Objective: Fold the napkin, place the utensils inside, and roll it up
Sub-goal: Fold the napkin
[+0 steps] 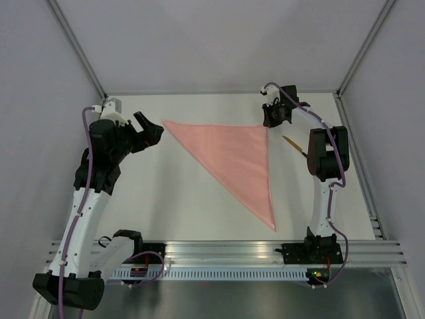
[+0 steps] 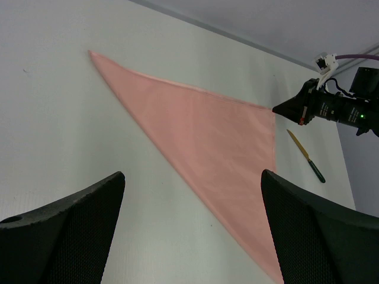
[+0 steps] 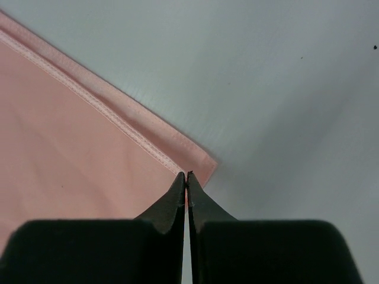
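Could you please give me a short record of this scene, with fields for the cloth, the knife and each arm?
napkin: pink, folded into a triangle, flat on the table
knife: on the table right of the napkin, not touching it
left arm: jaws wide open near the napkin's left corner, holding nothing
right arm: jaws shut at the napkin's far right corner; pinch on cloth unclear
stage: folded; knife not yet inside, not rolled
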You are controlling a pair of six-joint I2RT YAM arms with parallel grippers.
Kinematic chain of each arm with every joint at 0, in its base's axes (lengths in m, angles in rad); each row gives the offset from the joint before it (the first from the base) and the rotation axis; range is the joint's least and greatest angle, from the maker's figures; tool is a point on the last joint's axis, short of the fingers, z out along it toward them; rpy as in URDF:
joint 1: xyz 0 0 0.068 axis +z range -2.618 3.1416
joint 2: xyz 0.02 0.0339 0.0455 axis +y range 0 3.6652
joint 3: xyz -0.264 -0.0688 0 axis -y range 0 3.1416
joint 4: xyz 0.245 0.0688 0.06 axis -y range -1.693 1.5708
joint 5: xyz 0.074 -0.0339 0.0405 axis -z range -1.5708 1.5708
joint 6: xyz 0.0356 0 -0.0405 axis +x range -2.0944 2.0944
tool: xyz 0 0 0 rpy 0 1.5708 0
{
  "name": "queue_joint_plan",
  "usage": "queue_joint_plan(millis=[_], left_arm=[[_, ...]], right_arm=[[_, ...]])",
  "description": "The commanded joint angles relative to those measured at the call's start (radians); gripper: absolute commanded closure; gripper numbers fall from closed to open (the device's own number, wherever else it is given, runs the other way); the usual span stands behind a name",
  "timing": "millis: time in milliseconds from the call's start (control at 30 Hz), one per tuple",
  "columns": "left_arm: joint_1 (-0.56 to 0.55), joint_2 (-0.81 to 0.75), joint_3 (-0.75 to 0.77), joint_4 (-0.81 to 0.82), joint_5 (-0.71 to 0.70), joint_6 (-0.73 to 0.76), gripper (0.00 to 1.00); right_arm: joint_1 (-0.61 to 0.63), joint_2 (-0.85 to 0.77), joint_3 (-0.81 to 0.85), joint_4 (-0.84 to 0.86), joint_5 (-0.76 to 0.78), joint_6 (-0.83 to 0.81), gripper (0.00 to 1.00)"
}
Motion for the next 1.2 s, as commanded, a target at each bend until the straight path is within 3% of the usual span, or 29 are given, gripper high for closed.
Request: queue_joint_plan(millis=[0,467,533,633,700,833,1000,1167], left_arm=[[0.004,0.007,0.030,0.018,0.002,-0.031,0.00],[0.004,0.010,0.033,0.017,0.003,-0.030,0.00],[0.004,0.010,0.031,0.018,0.003,-0.028,0.00],[0.002,0.010,0.031,0.016,0.005,-0.028,0.00],[0.004,0.008,0.030,0.018,0.005,-0.027,0.00],[0.004,0.000,0.025,0.018,0.008,-0.028,0.00],[0.002,-0.015,0.007,0.039,0.043,-0.030,0.00],[0.004,-0.036,-0.033,0.055,0.072,-0.013,0.00]], right_arm=[[0.002,-0.041,0.069,-0.016,0.013,0.020,0.96],[0.002,-0.001,0.073,-0.021,0.029,0.015,0.94],[0.002,-0.002,0.067,-0.020,0.030,0.015,0.90],[0.002,-0.011,0.063,-0.015,0.041,0.020,0.59],[0.002,-0.019,0.064,-0.012,0.050,0.021,0.52],[-0.006,-0.056,0.086,-0.039,0.053,0.026,0.49],[-0.105,-0.149,0.057,-0.191,-0.112,-0.054,0.49],[-0.274,-0.306,-0.177,-0.257,-0.140,-0.209,0.49]])
